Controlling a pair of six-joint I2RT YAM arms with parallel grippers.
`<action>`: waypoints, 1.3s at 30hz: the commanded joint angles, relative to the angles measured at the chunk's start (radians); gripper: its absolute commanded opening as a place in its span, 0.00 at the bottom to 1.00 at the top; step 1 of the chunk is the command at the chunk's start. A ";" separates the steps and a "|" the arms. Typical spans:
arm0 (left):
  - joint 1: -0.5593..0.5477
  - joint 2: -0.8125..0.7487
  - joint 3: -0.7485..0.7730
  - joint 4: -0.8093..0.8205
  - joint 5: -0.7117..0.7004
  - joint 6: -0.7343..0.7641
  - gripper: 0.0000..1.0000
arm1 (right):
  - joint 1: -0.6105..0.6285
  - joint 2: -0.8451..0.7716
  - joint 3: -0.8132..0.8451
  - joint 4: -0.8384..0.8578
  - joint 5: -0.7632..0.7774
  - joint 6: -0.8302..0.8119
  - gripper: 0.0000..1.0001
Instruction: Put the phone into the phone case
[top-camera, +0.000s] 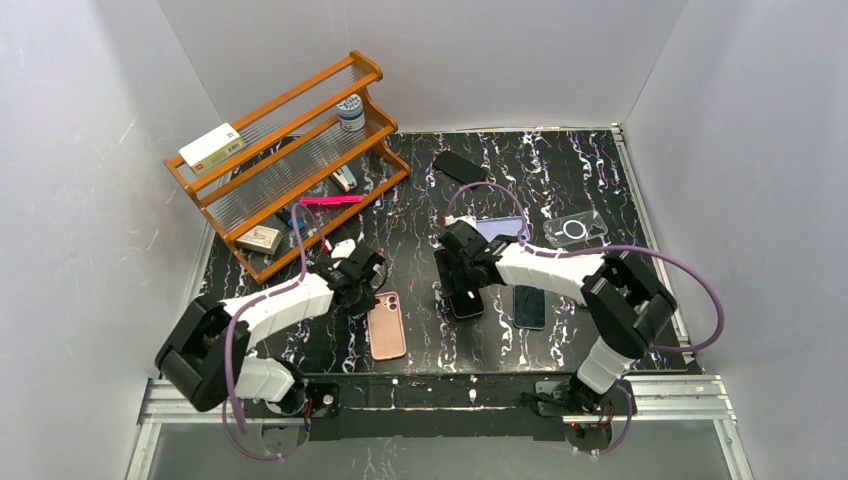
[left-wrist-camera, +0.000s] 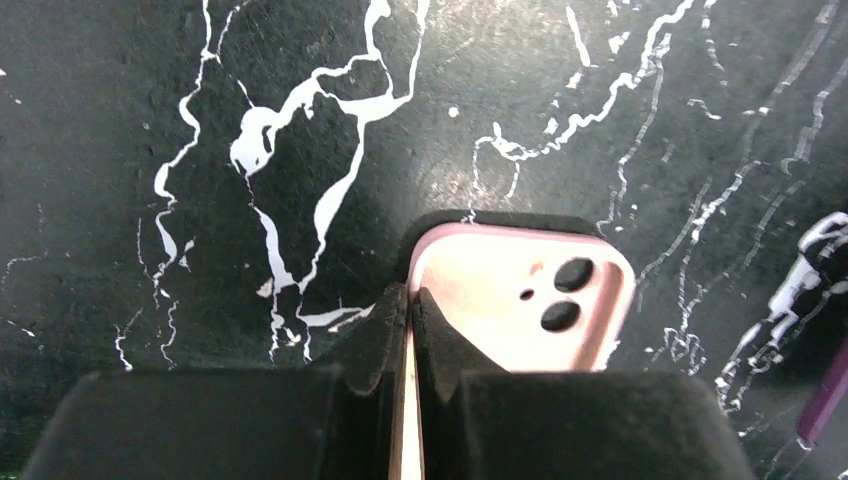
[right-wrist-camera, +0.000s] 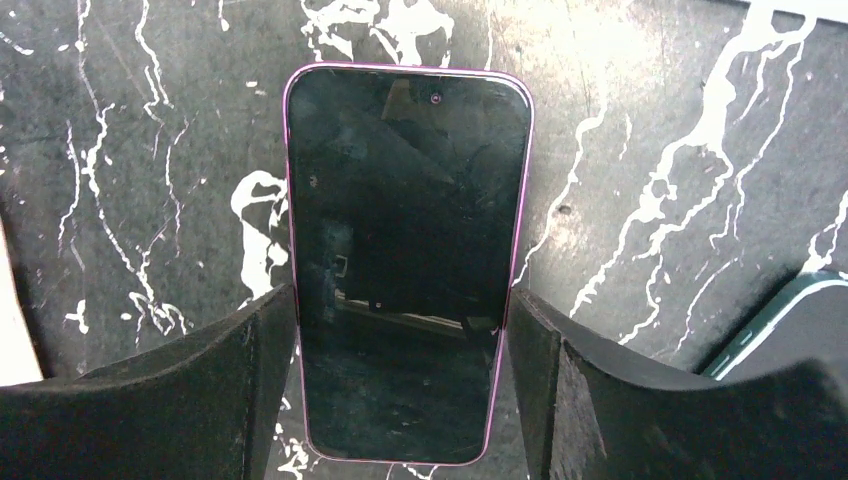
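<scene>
A pink phone case (top-camera: 386, 326) lies open side up near the front of the black marble table. In the left wrist view, the case (left-wrist-camera: 510, 290) shows two camera holes. My left gripper (top-camera: 366, 277) (left-wrist-camera: 411, 300) is shut on the case's left side wall, pinching the rim. A phone with a purple edge (right-wrist-camera: 405, 250) lies screen up on the table. It sits under my right gripper (top-camera: 466, 290). In the right wrist view, my right gripper (right-wrist-camera: 400, 320) has a finger pressed against each long side of the phone.
A dark green phone (top-camera: 529, 306) lies just right of the purple one. A clear case (top-camera: 575, 231), a lavender phone (top-camera: 500, 228) and a black case (top-camera: 460, 166) lie further back. A wooden rack (top-camera: 290, 150) with small items stands at the back left.
</scene>
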 joint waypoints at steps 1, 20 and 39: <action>0.049 0.089 0.049 0.097 0.110 0.058 0.00 | 0.006 -0.085 -0.027 0.017 -0.004 0.044 0.55; 0.096 0.125 0.107 0.123 0.184 0.079 0.29 | 0.008 -0.158 -0.055 -0.007 -0.080 0.153 0.51; 0.352 -0.162 0.176 -0.121 0.351 0.244 0.98 | 0.121 -0.175 -0.064 0.243 -0.248 0.514 0.48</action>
